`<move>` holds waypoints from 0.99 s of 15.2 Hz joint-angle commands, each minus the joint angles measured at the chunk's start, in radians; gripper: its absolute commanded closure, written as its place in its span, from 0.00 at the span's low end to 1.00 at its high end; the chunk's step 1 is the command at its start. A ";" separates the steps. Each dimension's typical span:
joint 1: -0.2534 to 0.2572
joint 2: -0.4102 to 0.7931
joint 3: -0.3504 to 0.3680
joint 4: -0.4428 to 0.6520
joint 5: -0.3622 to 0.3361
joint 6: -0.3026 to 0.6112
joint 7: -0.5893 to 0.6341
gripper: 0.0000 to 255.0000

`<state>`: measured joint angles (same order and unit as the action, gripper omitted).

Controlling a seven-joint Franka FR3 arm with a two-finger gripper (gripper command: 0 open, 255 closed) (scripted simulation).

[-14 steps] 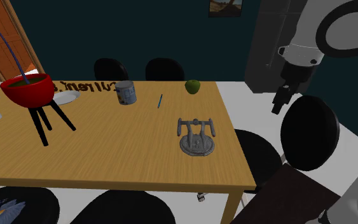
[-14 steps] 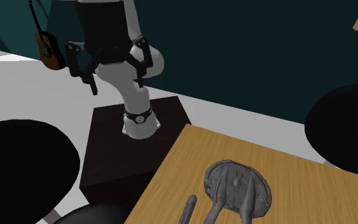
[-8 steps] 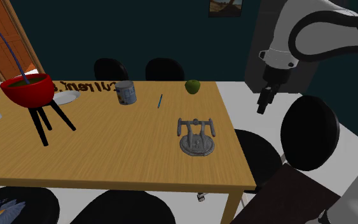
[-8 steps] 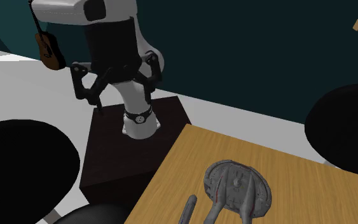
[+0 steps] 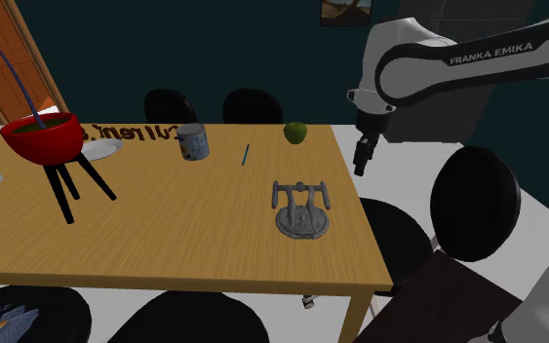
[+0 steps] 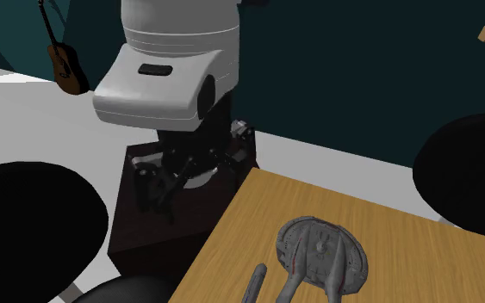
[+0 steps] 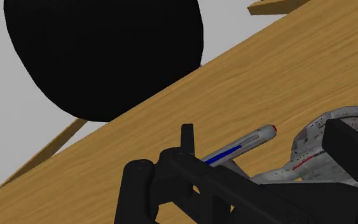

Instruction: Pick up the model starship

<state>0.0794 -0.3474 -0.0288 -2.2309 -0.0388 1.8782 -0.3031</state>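
Approach is the step in hand, by my reading: nothing is gripped yet. Across the shoulder view from its left, the desk carries a red planter on dark legs, a grey tin, a blue pen and a green apple, all well apart from the target. The model starship, grey with a round saucer and two long nacelles, lies flat near the desk's right-hand edge in that view. Further right, beyond that edge and apart from the ship, hangs the claw, pointing down, with a black chair to its right. Next, I judge, it needs to travel in over the desk, centre above the ship, line its fingers across a narrow part such as the neck behind the saucer, and descend. The claw is released: in the wrist view its two black fingers stand apart, touching and holding nothing.
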 commanded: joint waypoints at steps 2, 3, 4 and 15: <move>0.023 0.123 0.014 0.078 0.003 0.035 -0.036 0.00; 0.029 0.162 0.018 0.105 0.003 0.042 -0.048 0.00; 0.036 0.200 0.023 0.133 0.003 0.049 -0.060 0.00; 0.081 0.499 0.066 0.352 -0.013 0.102 -0.142 0.00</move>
<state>0.1597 0.1406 0.0366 -1.8799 -0.0511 1.9698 -0.4454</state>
